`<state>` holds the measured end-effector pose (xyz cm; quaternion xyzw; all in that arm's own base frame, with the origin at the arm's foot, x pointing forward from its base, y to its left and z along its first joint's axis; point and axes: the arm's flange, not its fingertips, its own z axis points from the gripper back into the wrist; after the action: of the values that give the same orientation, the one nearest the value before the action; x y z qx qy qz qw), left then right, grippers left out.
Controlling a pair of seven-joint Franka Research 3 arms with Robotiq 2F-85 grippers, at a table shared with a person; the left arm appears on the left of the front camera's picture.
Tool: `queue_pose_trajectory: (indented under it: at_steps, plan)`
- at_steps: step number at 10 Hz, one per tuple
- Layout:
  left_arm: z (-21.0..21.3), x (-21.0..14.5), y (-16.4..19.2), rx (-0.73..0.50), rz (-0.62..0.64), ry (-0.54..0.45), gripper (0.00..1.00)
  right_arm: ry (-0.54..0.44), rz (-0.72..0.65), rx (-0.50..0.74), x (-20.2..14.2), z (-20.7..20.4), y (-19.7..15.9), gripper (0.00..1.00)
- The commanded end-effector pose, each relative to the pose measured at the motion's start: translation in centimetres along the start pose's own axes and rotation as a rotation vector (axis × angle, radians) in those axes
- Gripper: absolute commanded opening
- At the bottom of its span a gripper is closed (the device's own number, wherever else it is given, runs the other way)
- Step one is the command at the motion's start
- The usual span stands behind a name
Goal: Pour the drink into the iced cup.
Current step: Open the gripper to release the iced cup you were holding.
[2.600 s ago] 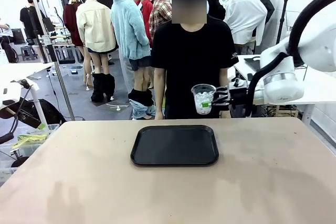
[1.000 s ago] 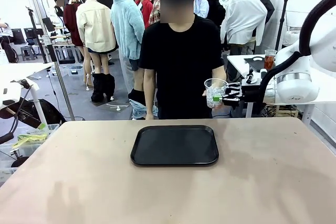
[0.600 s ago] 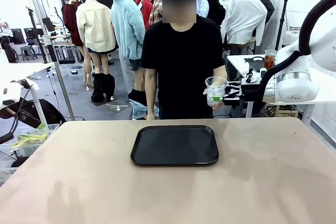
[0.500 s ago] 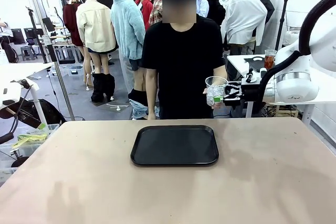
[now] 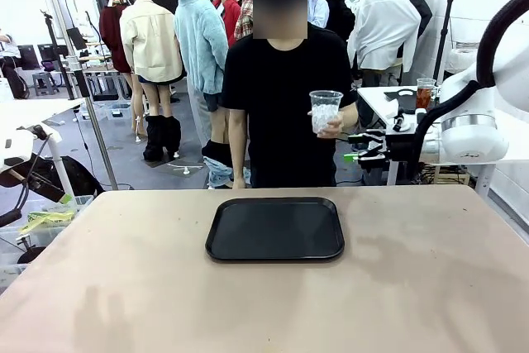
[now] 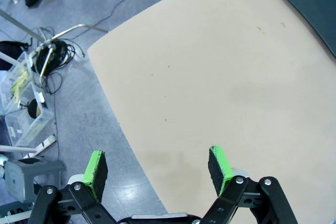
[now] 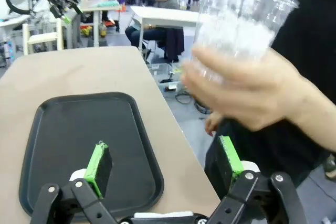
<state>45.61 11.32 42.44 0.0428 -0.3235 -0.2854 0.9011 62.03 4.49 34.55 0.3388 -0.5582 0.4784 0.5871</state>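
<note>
While the iced cup (image 5: 325, 111) is held in the person's hand (image 5: 335, 127), the right gripper (image 5: 354, 145) is seen released, empty, beside it. The drink (image 5: 426, 93), on a far side table (image 5: 374, 103), is best fetched once the hand is cleared.

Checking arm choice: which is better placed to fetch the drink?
Right, likely: the open right gripper hangs near the drink on the side table; the left gripper is over the table's left edge.
</note>
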Motion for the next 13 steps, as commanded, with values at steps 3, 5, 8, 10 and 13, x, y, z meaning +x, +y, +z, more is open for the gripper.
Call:
queue_pose_trajectory:
  at_steps: [3,5,8,10,13]
  plan:
    - [0.1,0.0,0.0,0.009,-0.001,-0.002,1.0,0.015,-0.016,-0.028,-0.3,1.8,0.6,1.0]
    - [0.1,0.0,0.0,0.009,-0.001,-0.002,1.0,0.015,-0.016,-0.028,-0.3,1.8,0.6,1.0]
    - [0.1,0.0,0.0,0.009,-0.001,-0.002,1.0,0.015,-0.016,-0.028,-0.3,1.8,0.6,1.0]
    - [0.1,0.0,0.0,0.009,-0.001,-0.002,1.0,0.017,-0.014,-0.029,-0.2,2.0,0.9,1.0]
    - [0.1,0.0,0.0,0.009,-0.001,-0.002,1.0,0.107,-0.115,-0.18,-0.4,6.3,3.1,1.0]
